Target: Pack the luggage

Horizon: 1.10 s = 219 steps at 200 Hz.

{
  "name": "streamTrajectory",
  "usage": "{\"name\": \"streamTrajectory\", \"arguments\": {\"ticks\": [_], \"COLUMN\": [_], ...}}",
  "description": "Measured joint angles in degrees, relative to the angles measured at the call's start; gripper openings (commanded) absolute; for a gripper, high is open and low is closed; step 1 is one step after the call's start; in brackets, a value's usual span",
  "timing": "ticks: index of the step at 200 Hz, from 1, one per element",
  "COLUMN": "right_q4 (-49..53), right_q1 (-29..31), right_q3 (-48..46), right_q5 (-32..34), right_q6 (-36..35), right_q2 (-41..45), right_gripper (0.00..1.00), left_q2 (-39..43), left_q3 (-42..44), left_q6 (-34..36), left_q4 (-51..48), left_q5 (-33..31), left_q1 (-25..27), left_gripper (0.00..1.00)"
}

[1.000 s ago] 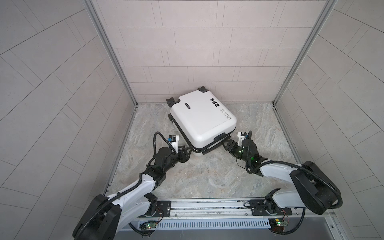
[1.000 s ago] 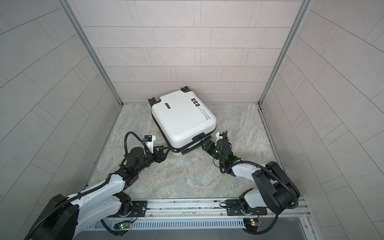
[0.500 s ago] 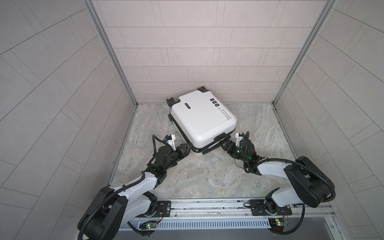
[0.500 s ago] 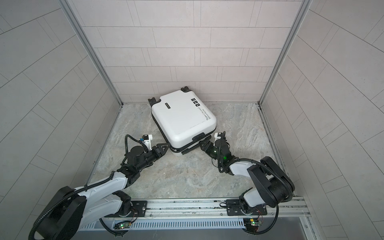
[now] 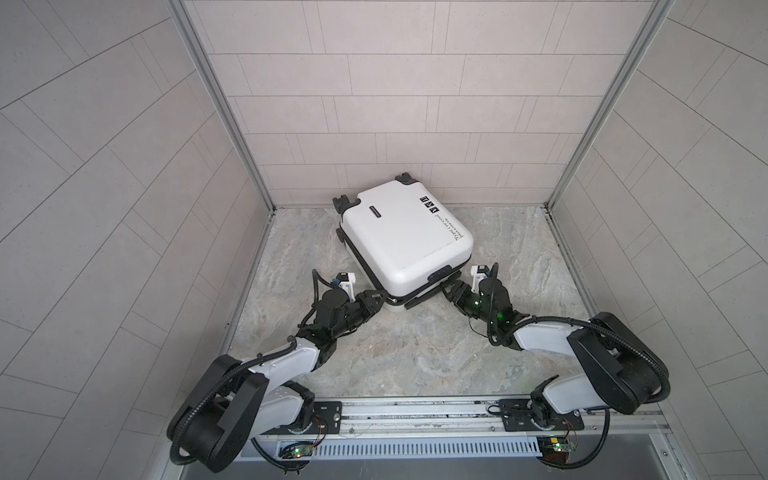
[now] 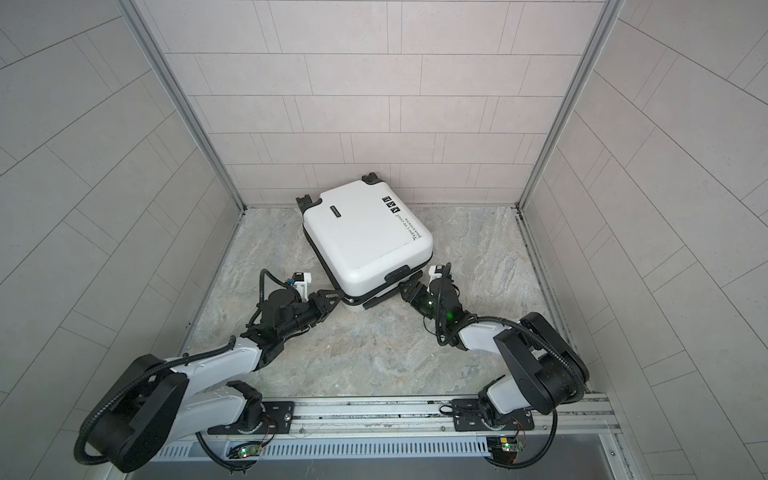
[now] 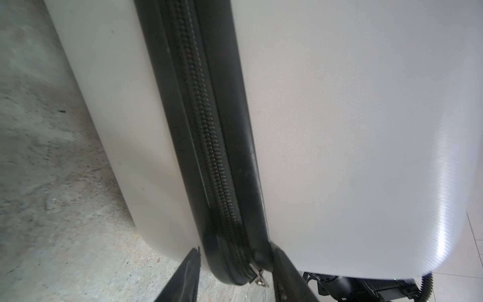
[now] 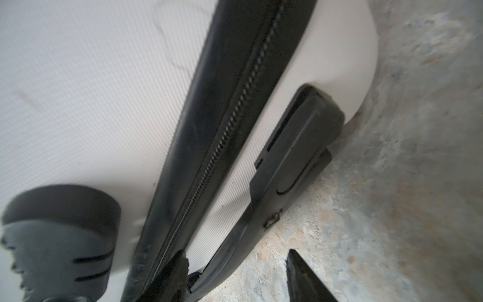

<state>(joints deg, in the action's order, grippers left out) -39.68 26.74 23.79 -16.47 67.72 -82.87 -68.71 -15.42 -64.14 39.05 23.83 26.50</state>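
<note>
The luggage point(image 5: 405, 237) point(image 6: 365, 237) is a white hard-shell suitcase lying flat and closed on the marble floor, wheels toward the back wall. My left gripper point(image 5: 374, 300) point(image 6: 332, 300) is low at its near-left corner. In the left wrist view this gripper point(image 7: 235, 247) stands open astride the black zipper trim point(image 7: 209, 146), with the silver zipper pull point(image 7: 257, 274) between its fingers. My right gripper point(image 5: 451, 291) point(image 6: 405, 289) is at the near-right edge. There it point(image 8: 236, 251) is open around the end of the black handle point(image 8: 300, 146), one finger against the trim.
Tiled walls point(image 5: 374, 104) close in the back and both sides, and the suitcase wheels point(image 5: 405, 179) nearly touch the back one. A metal rail point(image 5: 415, 409) with both arm bases runs along the front. Bare marble floor point(image 5: 415, 353) lies between the rail and the suitcase.
My left gripper has pushed forward onto the suitcase's near-left corner and its jaws have narrowed. The right gripper has edged closer to the handle. The suitcase has stayed put.
</note>
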Motion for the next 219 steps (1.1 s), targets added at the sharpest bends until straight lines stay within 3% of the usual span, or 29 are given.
{"name": "streamTrajectory", "arguments": {"ticks": [43,100,120,166,219], "right_q4": [-0.2,-1.46,-2.21,-2.71,-2.58], "right_q1": [0.0,0.22,0.63,1.01,1.03], "right_q3": [0.04,0.37,0.74,1.16,1.18], "right_q5": [0.15,0.17,0.17,0.17,0.15], "right_q6": [0.22,1.22,1.51,1.55,1.51], "right_q2": [-0.83,-3.21,-3.91,-3.93,-3.91], "right_gripper": [0.61,0.6,0.59,0.59,0.58], "left_q2": [2.45,11.91,15.89,22.47,18.69], "left_q3": [2.29,6.32,6.36,6.34,2.99], "left_q6": [-1.03,-0.94,-0.63,-1.03,-2.6], "left_q4": [-0.24,-9.75,-13.11,-15.87,-14.73], "left_q5": [-0.48,-2.01,-3.45,-10.69,-12.44], "left_q1": [1.88,6.54,6.54,6.4,5.09], "left_gripper": [0.27,0.26,0.34,0.37,0.39]}}
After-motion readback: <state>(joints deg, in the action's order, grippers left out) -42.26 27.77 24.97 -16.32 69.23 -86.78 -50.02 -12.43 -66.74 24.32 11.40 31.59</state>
